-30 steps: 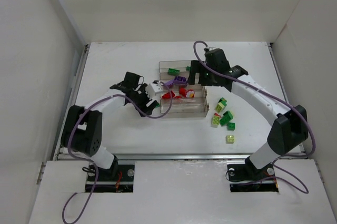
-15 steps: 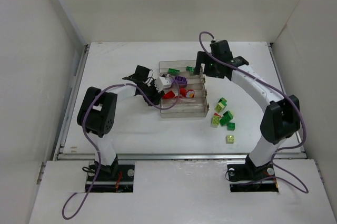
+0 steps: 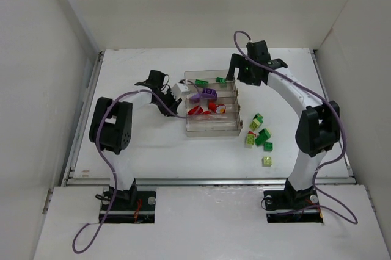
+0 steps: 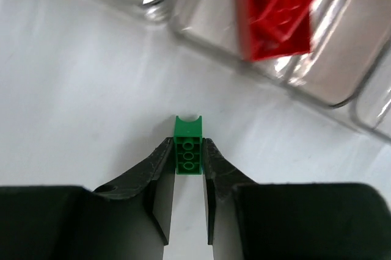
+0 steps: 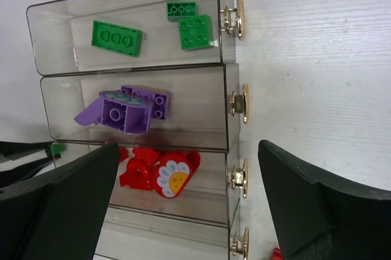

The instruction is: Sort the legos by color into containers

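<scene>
My left gripper [image 4: 187, 150] is shut on a small dark green lego [image 4: 187, 148], held just above the white table beside the left end of the clear tray [image 3: 211, 133]. From above, the left gripper [image 3: 181, 97] sits against that end. My right gripper [image 5: 188, 168] hangs open over the tray's right end with nothing between its fingers. The containers hold green legos [image 5: 117, 37] in the far row, purple ones [image 5: 125, 110] in the second and red pieces [image 5: 156, 171] in the third. The nearest row looks empty.
Several loose green, lime and red legos [image 3: 259, 138] lie on the table right of the tray, and one lime brick [image 3: 267, 160] lies nearer the front. Gold knobs [image 5: 238, 103] line the tray's right end. White walls enclose the table.
My left gripper has shut on the green lego and moved toward the back beside the tray's left end. My right arm has drawn back toward the far right, still open.
</scene>
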